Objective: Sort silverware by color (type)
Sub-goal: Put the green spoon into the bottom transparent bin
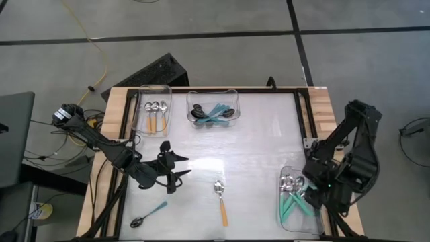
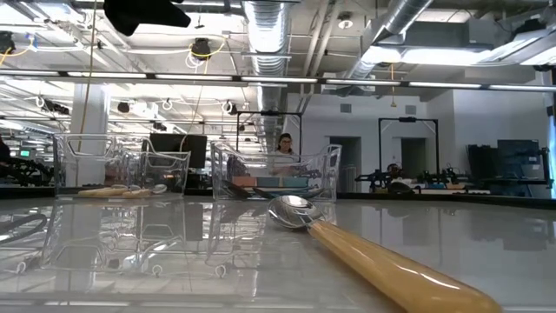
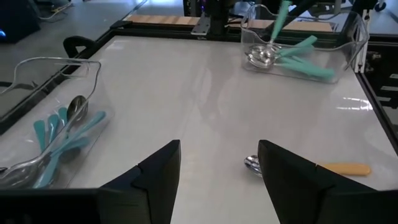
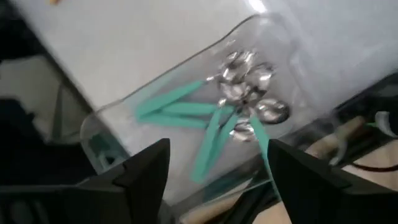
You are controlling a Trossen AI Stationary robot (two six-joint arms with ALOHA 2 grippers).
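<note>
The right gripper [image 1: 310, 195], jaws apart and empty, hangs over the near-right bin [image 1: 290, 223] of teal spoons [image 4: 205, 121], while the open left gripper [image 1: 173, 169] holds nothing near an orange spoon [image 1: 221, 200].

Orange-handled spoon [image 2: 365, 252] handle end (low view) beyond the edge.
</note>
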